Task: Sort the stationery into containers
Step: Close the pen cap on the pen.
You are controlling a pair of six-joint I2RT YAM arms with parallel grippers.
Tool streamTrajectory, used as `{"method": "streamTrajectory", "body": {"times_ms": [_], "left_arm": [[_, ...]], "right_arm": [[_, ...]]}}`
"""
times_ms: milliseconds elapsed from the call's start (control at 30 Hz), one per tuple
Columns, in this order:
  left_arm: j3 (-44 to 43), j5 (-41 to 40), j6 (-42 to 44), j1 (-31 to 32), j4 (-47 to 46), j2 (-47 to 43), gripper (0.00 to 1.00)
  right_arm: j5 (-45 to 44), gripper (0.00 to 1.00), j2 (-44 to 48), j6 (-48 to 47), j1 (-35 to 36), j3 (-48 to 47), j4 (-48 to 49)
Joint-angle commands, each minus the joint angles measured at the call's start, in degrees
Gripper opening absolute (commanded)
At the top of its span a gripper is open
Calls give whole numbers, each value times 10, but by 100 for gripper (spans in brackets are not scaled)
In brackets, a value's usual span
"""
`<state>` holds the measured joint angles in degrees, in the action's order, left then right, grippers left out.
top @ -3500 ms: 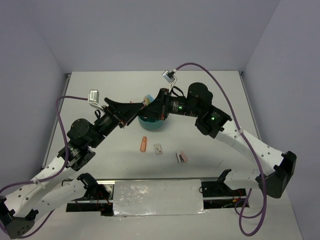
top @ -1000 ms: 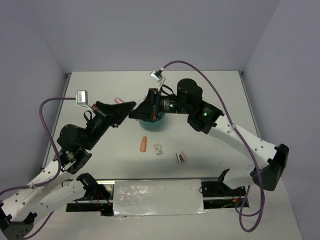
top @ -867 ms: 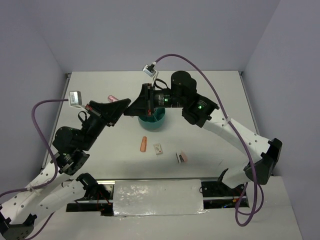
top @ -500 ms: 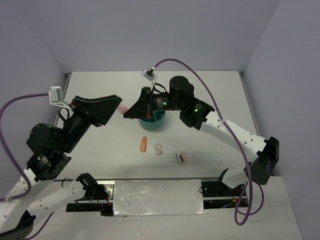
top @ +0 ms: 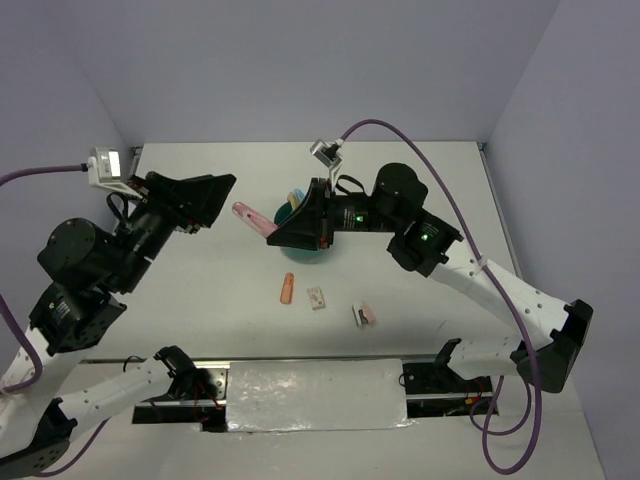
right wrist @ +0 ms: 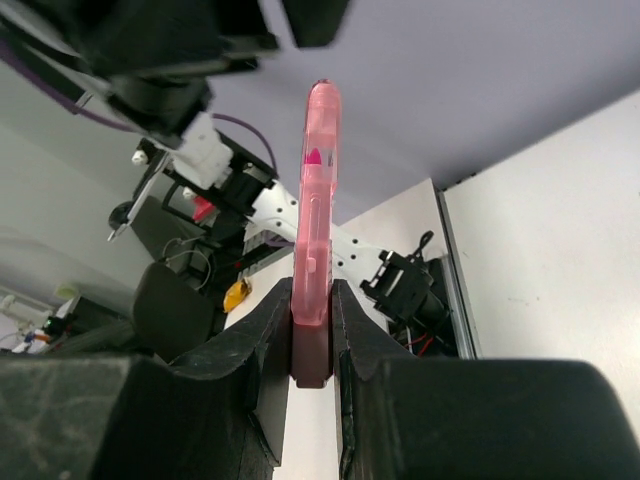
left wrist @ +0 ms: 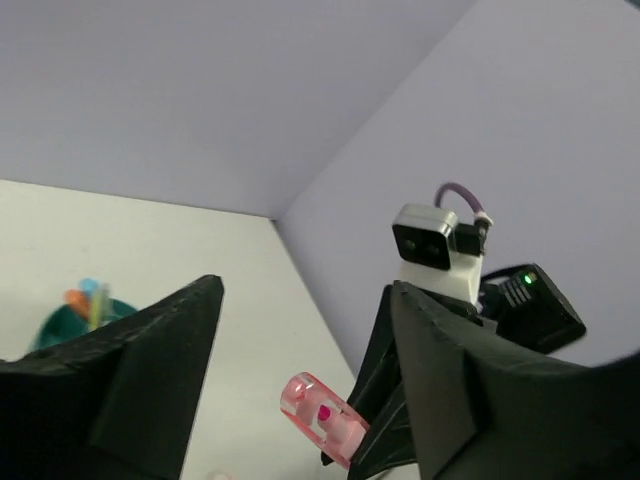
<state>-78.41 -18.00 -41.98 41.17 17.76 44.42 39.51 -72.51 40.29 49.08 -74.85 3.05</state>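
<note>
The pale surface [top: 200, 300] carries the whole job, and over it the two arms have just parted. A second ago the left gripper [left wrist: 305, 300] was closed and nose to nose with the right gripper [top: 274, 234]. Now it has swung up and away to the left, its jaws spread wide with nothing between them. The right jaws are pinching the pink marker [top: 250, 216] by one end, so it sticks out ahead of them in the air, above the surface and just left of the teal organiser bowl [top: 310, 254]. That reads to me as a hand-over finished: the marker is now with the arm that reaches over the bowl, and only the drop into a compartment is left for this piece. The bowl already holds a few upright pens or markers [left wrist: 90, 300] in orange, light blue and yellow. Nearer the arm bases an orange marker [top: 288, 289], a small white piece [top: 317, 298] and a pink-and-white piece [top: 363, 316] lie loose, not yet sorted
</note>
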Motion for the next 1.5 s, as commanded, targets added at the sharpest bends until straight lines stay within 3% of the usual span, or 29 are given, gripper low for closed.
{"method": "streamTrajectory", "body": {"times_ms": [0,100,133,200,233,333,867,1167,1367,1467], "left_arm": [[40,100,21,2,-110,-18,78],[79,183,11,1,-180,-20,69],[83,198,8,1,-206,-17,61],[82,219,6,2,-211,-6,52],[83,238,3,1,-214,-3,42],[91,256,-8,1,-221,1,32],[132,279,-34,1,-236,-7,0],[164,332,-73,1,-307,-1,0],[155,317,-51,1,-274,-12,0],[122,273,-15,1,-210,-17,29]], "right_arm": [[23,0,22,-9,-2,1,38],[25,0,25,-17,-3,-12,29],[27,0,25,-18,-3,-14,28],[33,0,26,-17,-4,-19,31],[35,0,26,-17,-4,-21,30],[38,0,32,-17,-4,-24,33],[51,0,18,-21,-10,-63,34],[54,0,-18,-30,-10,-104,19],[65,0,-15,-23,-11,-85,35],[65,0,-3,-29,-15,-75,31]]}}
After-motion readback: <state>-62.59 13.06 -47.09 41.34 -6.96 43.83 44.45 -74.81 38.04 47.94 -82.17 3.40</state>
